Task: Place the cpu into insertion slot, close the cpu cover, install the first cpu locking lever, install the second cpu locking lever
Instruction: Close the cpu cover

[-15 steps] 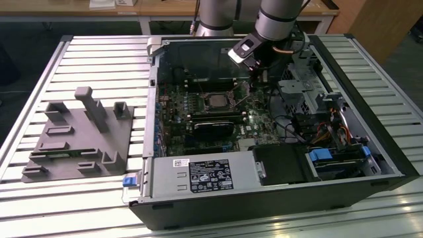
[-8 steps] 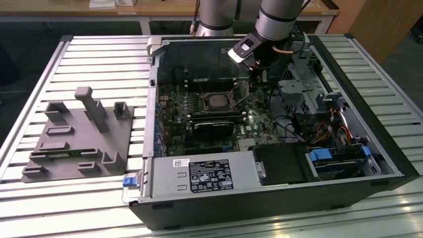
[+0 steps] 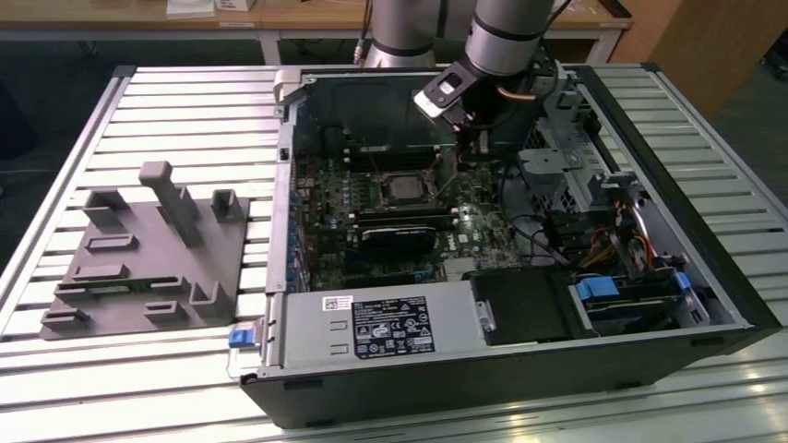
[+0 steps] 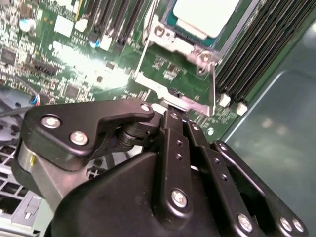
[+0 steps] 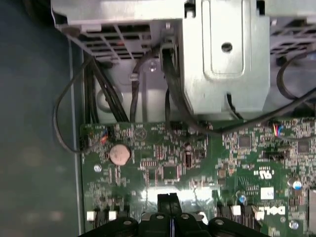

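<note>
The cpu [image 4: 206,16] shows its pale silver face inside the insertion slot [image 3: 400,187], which sits mid-board in the open computer case. The shiny cpu cover [image 4: 170,40] lies flat around the chip. Thin silver lever wires [image 4: 213,84] run beside the socket and meet at a metal tab [image 4: 185,102]. My gripper [image 4: 170,114] is shut, with its black fingertips pressed together right at that tab; I cannot tell whether they grip it. In the exterior view my gripper [image 3: 471,137] hangs just beyond the socket toward the view's right. The shut tips [image 5: 168,201] also show over the green board.
Long black memory slots [image 4: 247,59] flank the socket. A black expansion card [image 3: 400,233] and the labelled power supply [image 3: 382,328] lie nearer the case front. A metal drive cage [image 3: 579,171] with cables fills the exterior view's right. A grey fixture [image 3: 142,249] stands on the slatted table.
</note>
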`<state>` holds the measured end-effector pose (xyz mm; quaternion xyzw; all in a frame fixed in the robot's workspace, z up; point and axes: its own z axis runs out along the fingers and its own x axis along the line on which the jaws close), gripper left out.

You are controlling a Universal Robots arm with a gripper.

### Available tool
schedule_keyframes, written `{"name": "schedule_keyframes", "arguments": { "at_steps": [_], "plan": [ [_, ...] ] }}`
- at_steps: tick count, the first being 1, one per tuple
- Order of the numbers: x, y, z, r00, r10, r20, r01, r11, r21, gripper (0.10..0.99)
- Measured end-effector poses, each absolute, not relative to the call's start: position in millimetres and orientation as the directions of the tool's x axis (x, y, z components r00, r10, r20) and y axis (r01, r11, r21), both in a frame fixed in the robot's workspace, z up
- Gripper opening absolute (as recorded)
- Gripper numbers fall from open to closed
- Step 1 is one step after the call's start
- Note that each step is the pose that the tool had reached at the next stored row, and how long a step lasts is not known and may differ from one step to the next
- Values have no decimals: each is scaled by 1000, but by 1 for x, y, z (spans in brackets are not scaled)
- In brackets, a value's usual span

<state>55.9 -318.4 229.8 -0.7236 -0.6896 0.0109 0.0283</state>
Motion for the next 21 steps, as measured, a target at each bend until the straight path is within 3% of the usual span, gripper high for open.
{"name": "schedule_keyframes", "arguments": {
  "at_steps": [21],
  "plan": [
    [11, -319, 230, 48, 999, 26, 998, -47, -35, 106]
  ]
}}
